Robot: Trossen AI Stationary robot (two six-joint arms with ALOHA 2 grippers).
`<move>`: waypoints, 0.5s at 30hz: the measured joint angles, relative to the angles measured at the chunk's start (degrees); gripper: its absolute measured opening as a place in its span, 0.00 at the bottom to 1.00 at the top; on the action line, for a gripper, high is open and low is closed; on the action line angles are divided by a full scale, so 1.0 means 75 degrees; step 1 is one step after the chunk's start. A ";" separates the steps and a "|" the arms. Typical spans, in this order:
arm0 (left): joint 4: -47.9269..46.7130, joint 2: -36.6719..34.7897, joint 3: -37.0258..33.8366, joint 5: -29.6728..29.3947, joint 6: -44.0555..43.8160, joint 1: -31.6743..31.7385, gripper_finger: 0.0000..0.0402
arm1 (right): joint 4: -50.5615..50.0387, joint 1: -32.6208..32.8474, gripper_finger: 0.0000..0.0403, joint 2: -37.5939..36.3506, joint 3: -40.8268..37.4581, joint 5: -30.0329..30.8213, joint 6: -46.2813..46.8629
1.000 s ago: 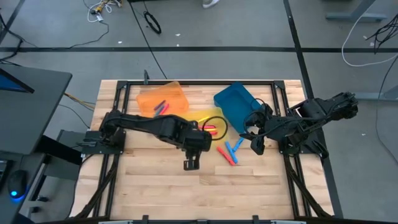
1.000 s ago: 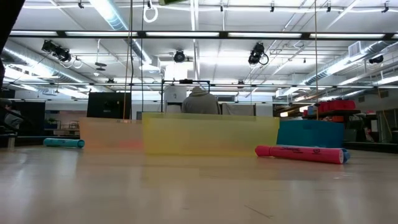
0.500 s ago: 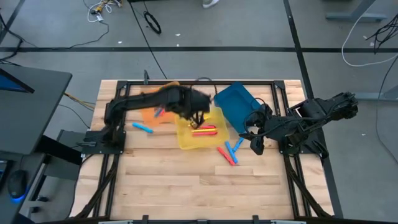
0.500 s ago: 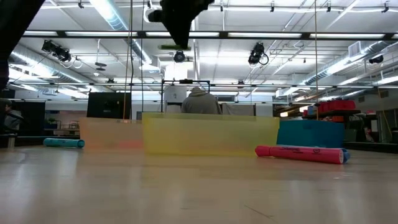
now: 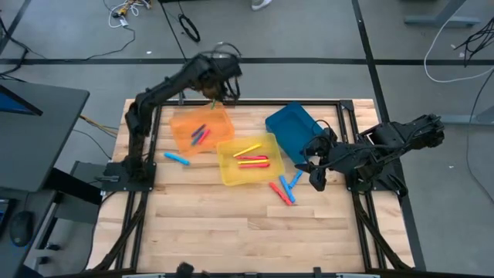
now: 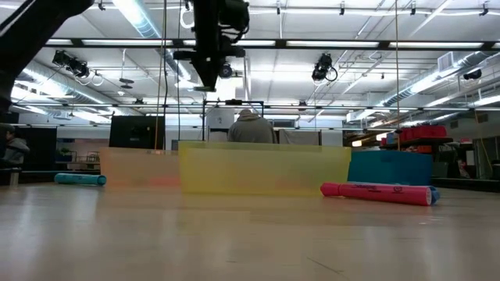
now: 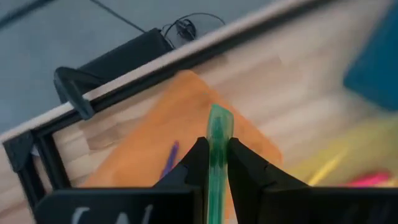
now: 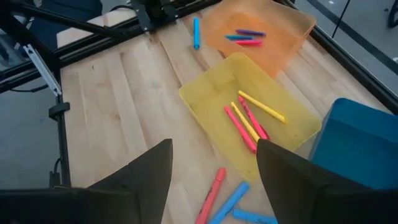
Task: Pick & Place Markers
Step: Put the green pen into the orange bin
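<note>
Wooden tabletop (image 5: 201, 216). Left pincer (image 7: 217, 163) clenched on green marker (image 7: 218, 140), high above orange bin (image 5: 202, 127). Right pincer (image 8: 214, 163) released, idle. Risk: release from height, marker bounces past bin rim.

A grey concrete floor (image 5: 309, 38) is seen around the wooden counter (image 5: 231, 224), crossed by dark seams. Loose cables are strewn over it: a black loop (image 5: 189, 28), a white cable (image 5: 451, 66) and a small bundle of connectors (image 5: 123, 13). A dark desk (image 5: 38, 131) is set off to one side. In the low view, a large hall is shown, lit by long ceiling light strips (image 6: 141, 19) hung among exposed pipes. A seated person in a grey hood (image 6: 250, 126) is seen from behind near a dark monitor (image 6: 137, 131).
</note>
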 joint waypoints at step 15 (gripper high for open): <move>0.0662 0.0002 -0.1567 0.0318 -0.0304 0.0467 0.11 | 0.0083 0.0000 0.58 0.0000 0.0000 0.0094 0.0070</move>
